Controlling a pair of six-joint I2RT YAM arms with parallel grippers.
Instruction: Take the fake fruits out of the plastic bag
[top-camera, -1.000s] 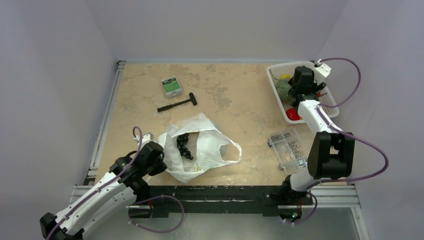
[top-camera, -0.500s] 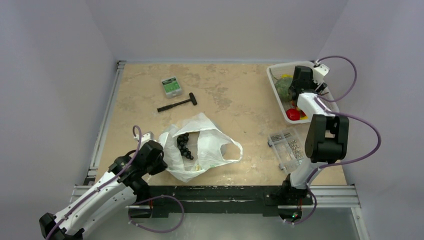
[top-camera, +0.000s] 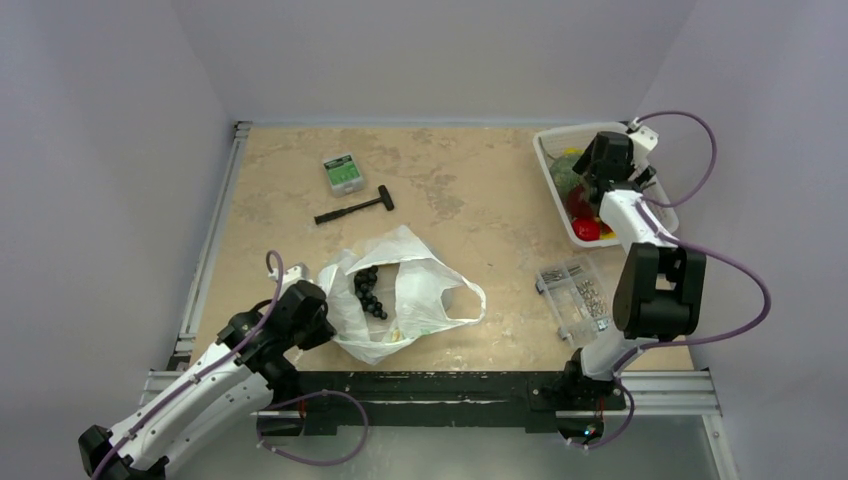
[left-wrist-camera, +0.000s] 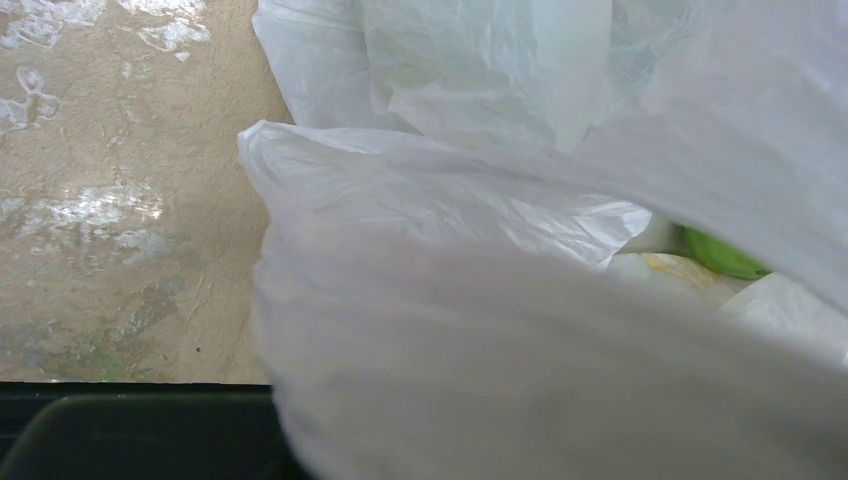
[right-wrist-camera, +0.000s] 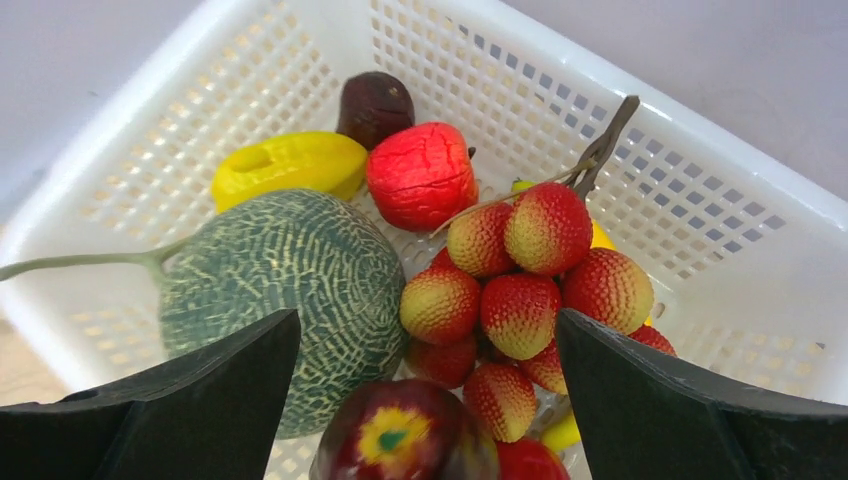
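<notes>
The white plastic bag (top-camera: 405, 290) lies crumpled near the table's front, its mouth open on a dark bunch of grapes (top-camera: 367, 291). My left gripper (top-camera: 316, 322) is at the bag's left edge and shut on its film. In the left wrist view the plastic bag (left-wrist-camera: 520, 340) covers the jaws, and a green fruit (left-wrist-camera: 722, 255) shows inside. My right gripper (right-wrist-camera: 427, 320) hangs open over the white basket (right-wrist-camera: 700, 180). Below its jaws lies a dark red apple (right-wrist-camera: 400, 440), blurred. A netted melon (right-wrist-camera: 270, 285), a lychee bunch (right-wrist-camera: 525, 280), and red, yellow and dark fruits share the basket.
A black hammer (top-camera: 355, 207) and a small green-labelled box (top-camera: 343, 172) lie at the back left. A clear box of screws (top-camera: 575, 297) sits in front of the white basket (top-camera: 548, 150). Metal rails run along the left and near edges.
My right gripper's jaws have spread wider over the basket and the apple now lies loose beneath them. The left arm and the bag have stayed put.
</notes>
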